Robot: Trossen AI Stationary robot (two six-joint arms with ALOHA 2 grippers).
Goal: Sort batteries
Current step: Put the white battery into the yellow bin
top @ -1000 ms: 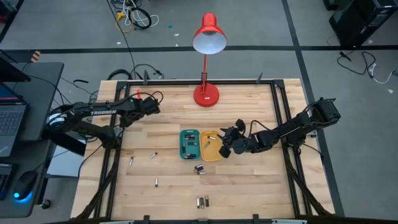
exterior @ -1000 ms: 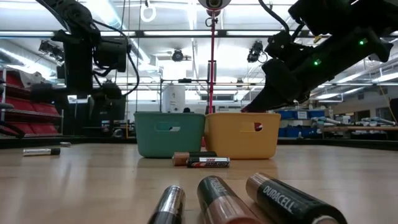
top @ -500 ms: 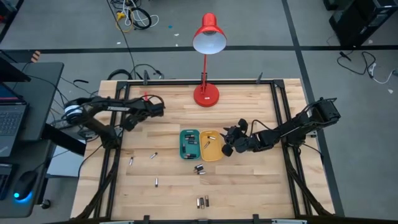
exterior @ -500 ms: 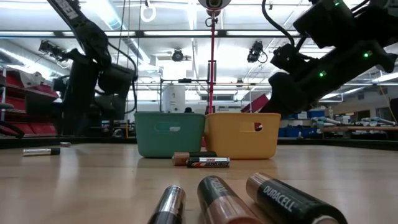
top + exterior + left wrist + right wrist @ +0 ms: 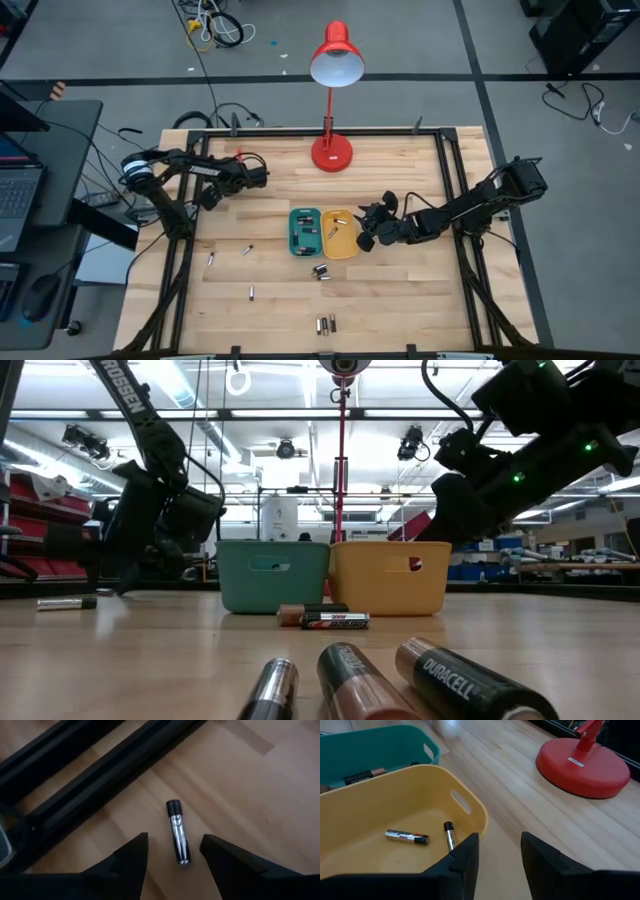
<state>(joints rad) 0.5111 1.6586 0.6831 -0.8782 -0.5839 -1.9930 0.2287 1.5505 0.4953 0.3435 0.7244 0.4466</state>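
**Batteries half sorted, left arm lining up on the next one**

Batteries lie scattered over the wooden table [image 5: 400, 290]: 3 big ones [image 5: 345, 680] at the bottom centre of the low view, 2 more [image 5: 322, 618] just in front of the trays, and several loose ones in the lower left of the high view, such as the one at [image 5: 211, 259]. Some are already binned. The yellow tray [image 5: 365, 815] holds 2 slim cells [image 5: 406, 837], and the teal tray [image 5: 380, 750] touching its side shows at least 1.

The left gripper [image 5: 172, 851] hangs low over the table's left edge, left of centre in the high view, fingers spread and empty. A slim battery [image 5: 178, 833] lies flat on the wood in the gap between them, beside the black frame rails [image 5: 90, 775].

The right gripper [image 5: 499, 851] sits just beside the yellow tray's rim, jaws parted, holding nothing, with the red lamp base [image 5: 582, 764] beyond it.

From where I stand, the step in hand looks like the left arm's pick. Next it needs to drop straight down so the fingers straddle the cell across its width, then close. The cell can roll, so a centred approach matters.
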